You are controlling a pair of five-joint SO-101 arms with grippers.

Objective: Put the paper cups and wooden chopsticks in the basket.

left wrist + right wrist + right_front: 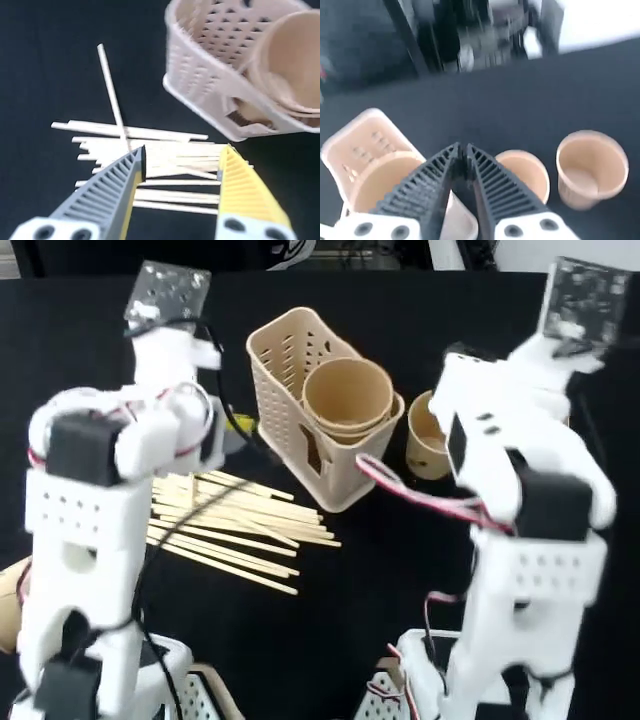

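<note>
1. The table (380, 570) had a black top, and the room behind it was dark and full of clutter.
2. The basket (300, 400) stood near the middle of the table with its open top facing up, so things could be dropped in.
3. Some stacked paper cups (347, 392) sat inside the basket. I took that part of the job as done.
4. A loose cup (527, 172) stood just beside the basket, and another cup (590, 167) stood a little farther from it. Both had their mouths up, which I thought would make the rims easy to pinch.
5. The wooden chopsticks (235, 525) lay in a flat pile on the table, just beside the basket, on the side away from the loose cup. One stick lay crossways over the rest.
6. My left gripper (183, 150) hung over the pile near the basket, partly open and holding nothing. I judged it had to go lower to close on a few sticks.
7. My right gripper (464, 147) was high above the table on the loose cup's side of the basket, its fingers pressed together on nothing. It would need to spread before taking a cup.
</note>
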